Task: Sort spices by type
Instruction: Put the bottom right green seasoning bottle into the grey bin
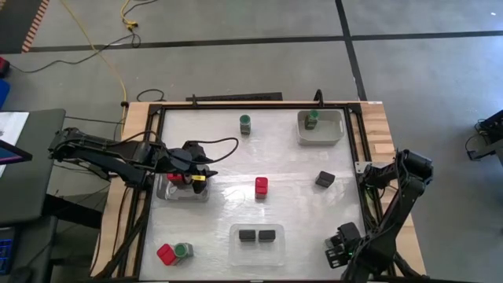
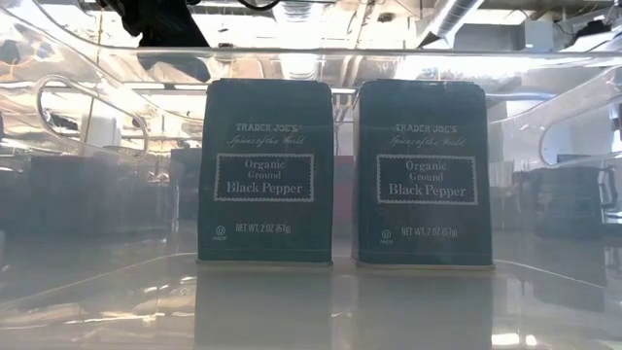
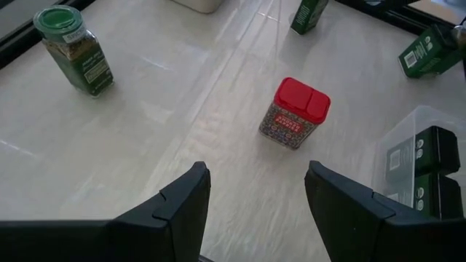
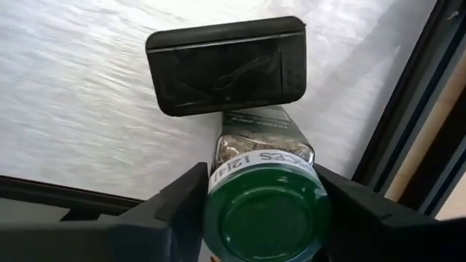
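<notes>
My right gripper (image 1: 339,251) stands at the table's near right corner, shut on a green-lidded jar (image 4: 266,207). An upright black box (image 4: 226,65) stands right beside that jar. My left gripper (image 3: 255,211) hangs open with nothing between its fingers, over a clear tray (image 1: 169,192) at the left that holds a red container (image 1: 182,178). A red-lidded spice (image 1: 261,186) stands at mid table. A black box (image 1: 324,179) rests to its right. Two black pepper boxes (image 2: 264,170) (image 2: 423,170) stand in a clear tray (image 1: 236,245) at the near edge. My right gripper pinches the green-lidded jar just below its lid, at the labelled neck (image 4: 258,161), with one finger (image 4: 182,200) on either side. The fingers come from above and point down. The jar stands upright in the hold, and its own body hides its base.
A green-lidded jar (image 1: 246,123) stands at the far middle, and another (image 1: 312,118) sits in a grey tray (image 1: 334,134) at the far right. A red container (image 1: 166,254) and a green-lidded jar (image 1: 183,250) stand at the near left. The black table frame (image 4: 408,145) runs close by my right gripper.
</notes>
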You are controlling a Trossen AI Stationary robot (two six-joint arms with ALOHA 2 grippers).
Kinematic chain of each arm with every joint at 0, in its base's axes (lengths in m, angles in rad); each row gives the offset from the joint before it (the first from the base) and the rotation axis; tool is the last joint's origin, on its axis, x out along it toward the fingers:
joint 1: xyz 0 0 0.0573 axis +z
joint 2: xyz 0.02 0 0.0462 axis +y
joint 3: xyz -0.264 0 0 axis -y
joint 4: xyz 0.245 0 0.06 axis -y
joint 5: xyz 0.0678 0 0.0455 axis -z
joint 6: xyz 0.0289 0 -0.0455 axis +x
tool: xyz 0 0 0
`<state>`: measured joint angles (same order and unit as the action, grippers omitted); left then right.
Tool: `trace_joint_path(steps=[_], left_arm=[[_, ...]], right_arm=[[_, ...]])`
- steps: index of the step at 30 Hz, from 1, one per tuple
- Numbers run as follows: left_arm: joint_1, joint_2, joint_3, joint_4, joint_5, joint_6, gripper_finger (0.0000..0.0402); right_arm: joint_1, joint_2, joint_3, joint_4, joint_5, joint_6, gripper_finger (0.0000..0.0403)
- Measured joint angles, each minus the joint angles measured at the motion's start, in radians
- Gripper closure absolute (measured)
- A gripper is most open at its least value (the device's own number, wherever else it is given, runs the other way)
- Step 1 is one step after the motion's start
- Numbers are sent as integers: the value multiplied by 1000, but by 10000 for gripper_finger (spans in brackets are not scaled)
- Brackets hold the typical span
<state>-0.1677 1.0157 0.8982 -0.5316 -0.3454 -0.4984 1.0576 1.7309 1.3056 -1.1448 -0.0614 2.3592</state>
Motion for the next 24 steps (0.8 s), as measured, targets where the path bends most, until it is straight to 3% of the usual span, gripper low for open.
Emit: trace_joint_path(steps=[3, 15, 24], left_arm=[[0, 0, 0, 0, 0, 0, 186], [0, 0, 0, 0, 0, 0, 186], [0, 0, 0, 0, 0, 0, 186]], right_arm=[[-1, -1, 1, -1, -18, 0, 178], [-6, -2, 30, 27, -86, -110, 178], [-7, -78, 282, -305, 112, -147, 178]])
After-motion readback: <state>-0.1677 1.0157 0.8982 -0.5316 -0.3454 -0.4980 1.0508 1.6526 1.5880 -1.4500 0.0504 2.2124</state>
